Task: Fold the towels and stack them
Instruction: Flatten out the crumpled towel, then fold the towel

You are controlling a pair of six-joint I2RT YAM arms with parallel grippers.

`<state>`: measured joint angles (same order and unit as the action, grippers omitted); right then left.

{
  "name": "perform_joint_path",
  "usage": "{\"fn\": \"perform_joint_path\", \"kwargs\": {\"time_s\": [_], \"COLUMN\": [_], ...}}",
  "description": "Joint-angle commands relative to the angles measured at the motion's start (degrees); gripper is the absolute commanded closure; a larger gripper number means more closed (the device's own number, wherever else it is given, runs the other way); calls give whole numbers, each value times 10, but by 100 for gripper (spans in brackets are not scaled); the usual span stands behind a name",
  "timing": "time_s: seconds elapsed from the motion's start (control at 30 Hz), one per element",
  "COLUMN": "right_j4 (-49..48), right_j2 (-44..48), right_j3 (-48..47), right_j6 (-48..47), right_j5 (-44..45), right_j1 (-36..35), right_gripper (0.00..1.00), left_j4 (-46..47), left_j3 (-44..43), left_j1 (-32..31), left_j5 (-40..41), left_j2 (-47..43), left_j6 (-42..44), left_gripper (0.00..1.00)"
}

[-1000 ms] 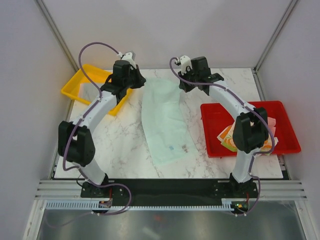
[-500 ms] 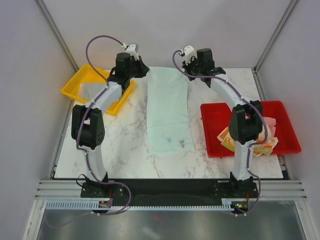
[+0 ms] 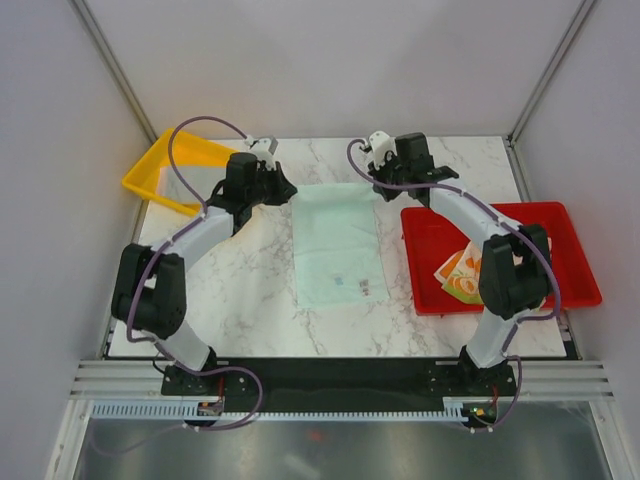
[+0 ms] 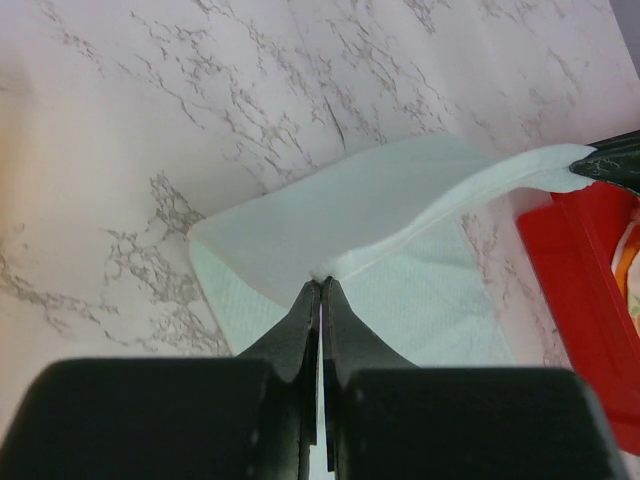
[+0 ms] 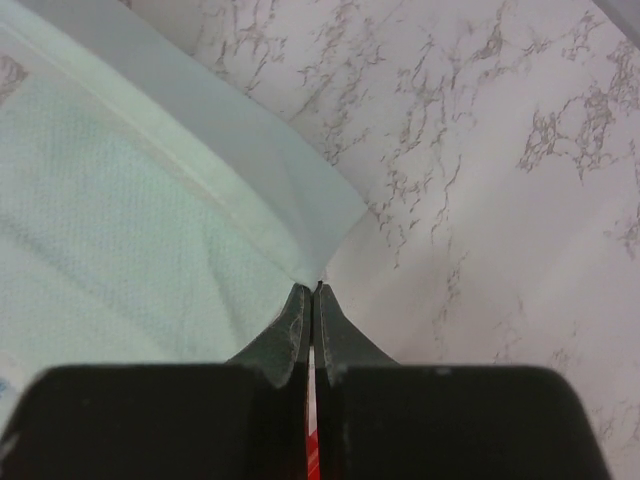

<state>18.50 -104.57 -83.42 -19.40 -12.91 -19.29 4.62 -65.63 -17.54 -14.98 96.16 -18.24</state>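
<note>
A mint green towel (image 3: 338,250) lies in the middle of the marble table, its far half raised and doubled back toward the near half. My left gripper (image 3: 289,191) is shut on its far left corner (image 4: 321,280). On the far right corner (image 5: 312,288) my right gripper (image 3: 384,190) is shut. The cloth (image 4: 400,200) sags between the two grips, above the layer (image 5: 120,230) that lies flat. A cream towel with orange shapes (image 3: 458,280) rests in the red tray (image 3: 575,260), partly hidden by the right arm.
A yellow tray (image 3: 150,172) sits at the far left corner of the table. The red tray (image 4: 580,270) is close to the right of the green towel. Grey walls close in the back and both sides.
Both grippers have come toward the near side with the towel's far edge. The towel, stretched out long half a second ago, now covers a shorter patch of table.
</note>
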Motion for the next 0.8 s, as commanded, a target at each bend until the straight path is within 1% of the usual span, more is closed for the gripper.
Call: {"fn": "perform_joint_path", "kwargs": {"time_s": [0.0, 0.07, 0.23, 0.3, 0.37, 0.47, 0.53, 0.63, 0.77], "right_j4": [-11, -8, 14, 15, 17, 17, 19, 21, 37], "right_j2": [70, 96, 155, 172, 194, 221, 246, 270, 277], "right_j3": [47, 80, 138, 159, 185, 220, 246, 268, 270], "right_j6": [31, 39, 67, 80, 92, 117, 133, 153, 168], "right_j5": [6, 22, 53, 72, 119, 126, 147, 147, 165], "right_j1": [-14, -29, -68, -81, -103, -114, -121, -124, -129], "right_gripper": [100, 100, 100, 100, 100, 100, 100, 100, 100], "left_j4": [19, 1, -7, -8, -9, -8, -10, -7, 0], "left_j3": [56, 90, 159, 190, 213, 261, 274, 299, 329], "left_j1": [-25, -37, -61, -65, -68, -79, -84, -87, -99], "left_j5": [30, 60, 95, 99, 102, 122, 126, 116, 92], "left_j2": [-83, -120, -185, -214, -235, -275, -299, -317, -325], "left_j6": [-8, -6, -27, -37, -64, -79, -84, -101, -110], "left_gripper": [98, 98, 98, 98, 98, 98, 98, 98, 98]}}
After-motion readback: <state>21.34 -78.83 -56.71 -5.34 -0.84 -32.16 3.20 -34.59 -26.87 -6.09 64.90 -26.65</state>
